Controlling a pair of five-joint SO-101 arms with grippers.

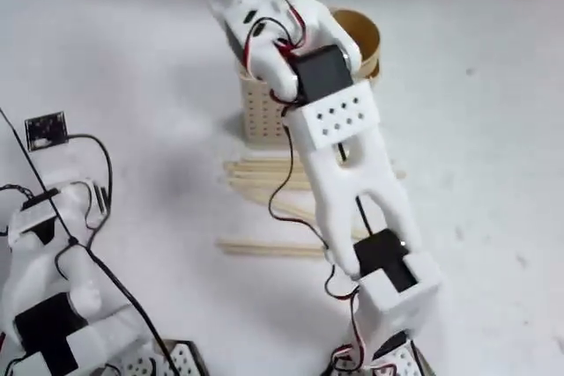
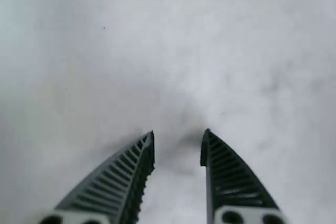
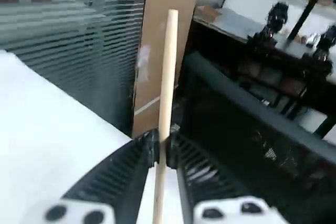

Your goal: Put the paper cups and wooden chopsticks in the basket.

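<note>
Nearest, the left hand (image 2: pixel 178 136) hangs released over the bare white surface (image 2: pixel 157 35), holding nothing, seemingly parked clear of the work. Farther out, loose chopsticks (image 1: pixel 264 173) lie flat on the near side of the white basket (image 1: pixel 260 116), not yet collected. Farthest, the right arm reaches over the basket, its right hand (image 3: pixel 163 144) clenched on one chopstick (image 3: pixel 169 61) held upright, likely to drop end-first into the basket. A brown cup (image 1: pixel 366 37) sits at the basket's far side, inside or behind I cannot tell.

Left claw (image 2: pixel 179 134) parted; right claw (image 3: pixel 163 149) clamped tight.
</note>
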